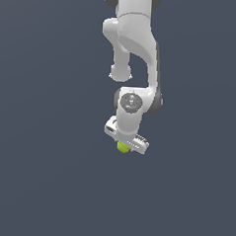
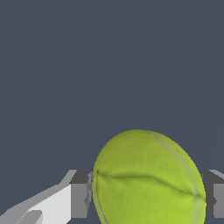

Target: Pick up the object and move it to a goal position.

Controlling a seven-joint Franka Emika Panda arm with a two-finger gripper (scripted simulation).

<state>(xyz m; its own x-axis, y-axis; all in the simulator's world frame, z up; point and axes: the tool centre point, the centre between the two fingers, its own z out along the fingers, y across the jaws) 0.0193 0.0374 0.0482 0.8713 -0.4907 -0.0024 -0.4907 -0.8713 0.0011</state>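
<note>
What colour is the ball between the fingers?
Yellow-green ball with a faint curved seam, like a tennis ball; clearest in the wrist view.

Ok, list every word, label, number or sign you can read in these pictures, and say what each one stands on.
None. The ball carries only a curved seam, no print. The gripper and the arm are plain white and grey, with no lettering. The grey floor is unmarked too.

Open grey surface [image 1: 41, 184] all around claw [image 1: 124, 146].
</note>
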